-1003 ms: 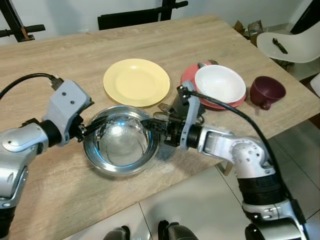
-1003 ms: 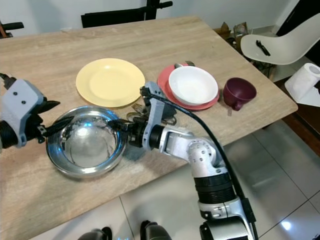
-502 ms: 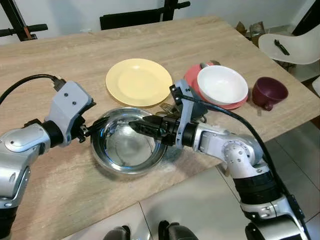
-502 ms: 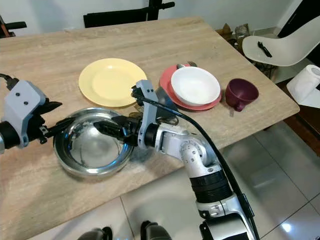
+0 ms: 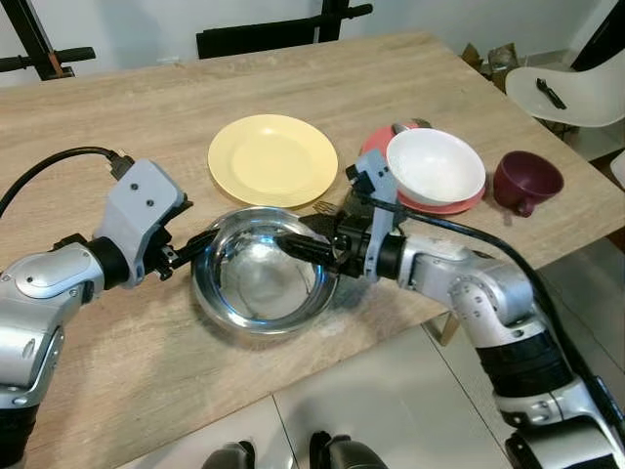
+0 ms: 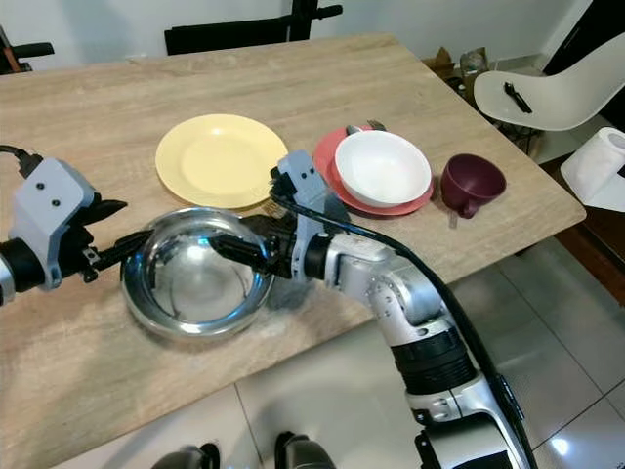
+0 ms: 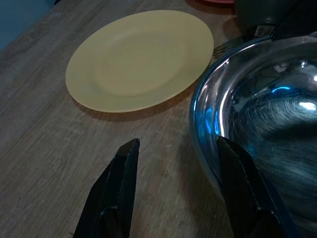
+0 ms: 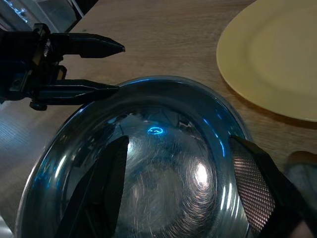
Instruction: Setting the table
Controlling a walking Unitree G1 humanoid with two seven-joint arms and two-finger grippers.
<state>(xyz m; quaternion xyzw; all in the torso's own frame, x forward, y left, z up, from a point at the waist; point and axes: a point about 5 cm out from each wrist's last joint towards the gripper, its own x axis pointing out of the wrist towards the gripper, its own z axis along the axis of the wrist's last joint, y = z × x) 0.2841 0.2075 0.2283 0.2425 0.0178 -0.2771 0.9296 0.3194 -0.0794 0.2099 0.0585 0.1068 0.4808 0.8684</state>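
Note:
A shiny steel bowl stands on the wooden table near its front edge. My left gripper is at the bowl's left rim, open; one finger lies against the rim, the other over bare wood. My right gripper comes in from the right, open wide, with one finger over the bowl's inside and the other at its rim. Behind the bowl lies a yellow plate. A white bowl sits on a red plate, with a maroon cup to its right.
Cutlery lies between the steel bowl and the red plate, partly hidden by my right wrist. A white chair and a paper roll stand off the table's right side. Tiled floor is below the front edge.
The steel bowl has slid a little to the right, closer to the yellow plate. My left gripper barely moved. My right gripper reached deeper into the bowl, then drew back towards the rim.

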